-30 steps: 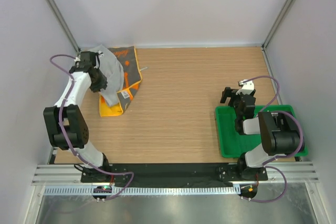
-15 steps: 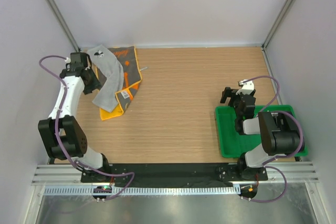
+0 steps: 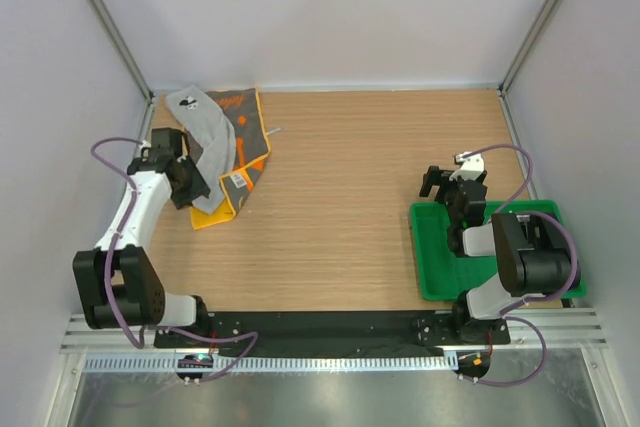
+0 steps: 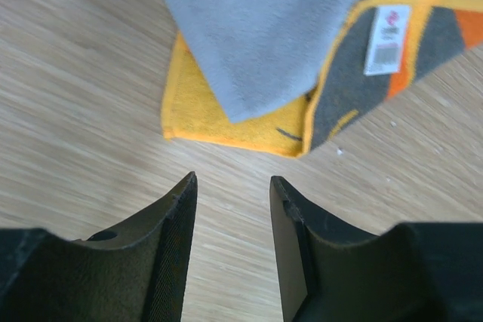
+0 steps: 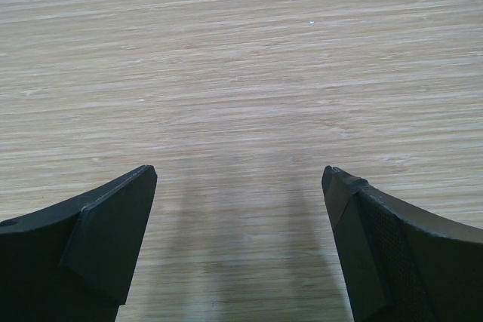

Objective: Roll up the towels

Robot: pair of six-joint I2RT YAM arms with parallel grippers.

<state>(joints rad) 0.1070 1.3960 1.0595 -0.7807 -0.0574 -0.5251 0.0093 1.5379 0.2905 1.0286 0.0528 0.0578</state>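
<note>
Hovering low over the wood, the left gripper (image 4: 230, 182) has its jaws partly apart with nothing between them; only bare table shows in the gap, and the fingertips (image 4: 183, 186) stop just short of the towels without touching them. Directly ahead of the fingers lies a turned-up orange-yellow corner of the patterned towel (image 4: 343, 96), dark grey with orange print and a yellow border. A small white label (image 4: 385, 39) sits on its dark face. The light grey towel (image 4: 279, 28) lies on top of the patterned one, and one of its corners points back toward the gripper and covers part of the orange-yellow patch. From above, the left gripper (image 3: 192, 190) stands at the near left edge of the pile. The light grey towel (image 3: 205, 137) runs as a diagonal band across the patterned towel (image 3: 248, 132), and both lie flat and unrolled in the far left corner of the table (image 3: 350, 167), close to the left wall. Well apart on the other side, the right gripper (image 5: 240, 175) holds its jaws wide, empty, above plain wood grain. In the overhead view that right gripper (image 3: 437, 182) sits just beyond the far left corner of the green tray (image 3: 428, 252), which rests at the near right of the table with the right arm folded over it.
</note>
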